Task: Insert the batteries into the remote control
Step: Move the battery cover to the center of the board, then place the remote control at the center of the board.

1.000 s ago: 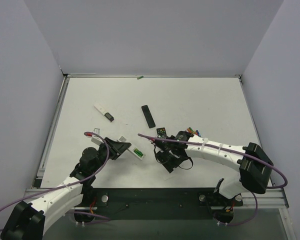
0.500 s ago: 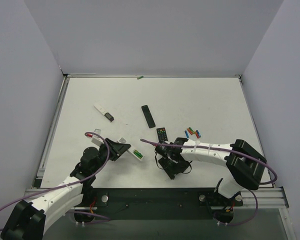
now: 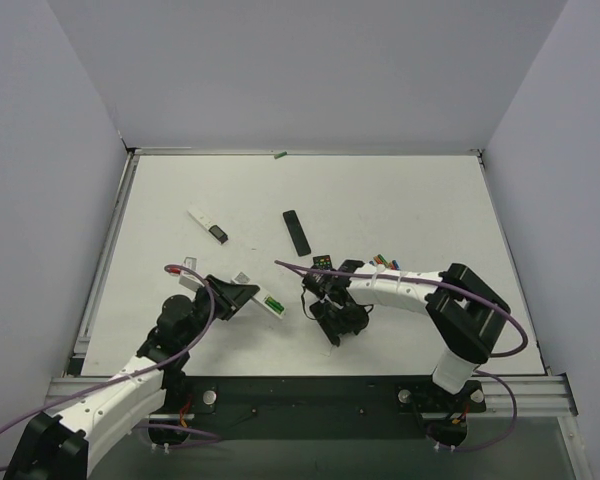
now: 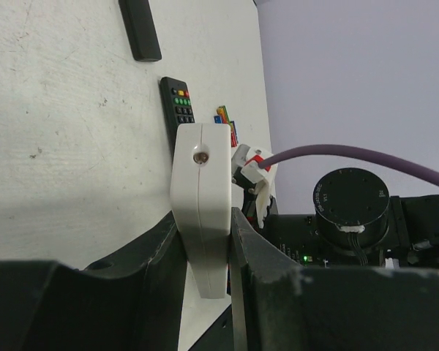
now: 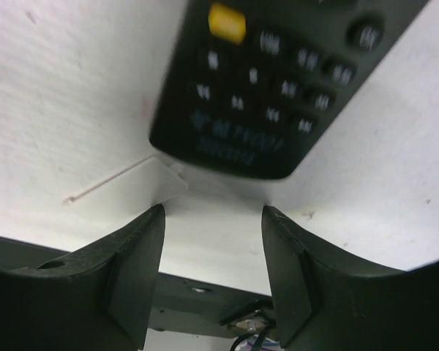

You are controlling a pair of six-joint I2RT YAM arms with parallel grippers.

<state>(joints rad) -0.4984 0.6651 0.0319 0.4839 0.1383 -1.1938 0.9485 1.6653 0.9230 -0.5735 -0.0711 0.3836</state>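
My left gripper [image 3: 238, 297] is shut on the white remote control [image 3: 270, 303], holding it by its long sides. Its back faces up in the top view, and green shows in the open bay. In the left wrist view the remote [image 4: 201, 190] stands on edge between my fingers [image 4: 164, 248]. The loose batteries [image 3: 385, 262] lie in a small coloured cluster right of the black remote; they also show in the left wrist view [image 4: 225, 121]. My right gripper [image 3: 325, 297] is open and empty just near of the black remote, its jaws [image 5: 212, 216] wide apart above bare table.
The black remote with coloured buttons [image 3: 323, 263] lies just beyond my right jaws [image 5: 278, 88]. A black strip [image 3: 296, 232] lies farther back and a white strip with a dark end [image 3: 208, 224] at the back left. A flat white corner [image 5: 161, 183] lies by my right gripper's left finger.
The right arm has folded in closer, and its gripper drew back a little, then came forward again toward the black remote. The left gripper has kept hold of the white remote.
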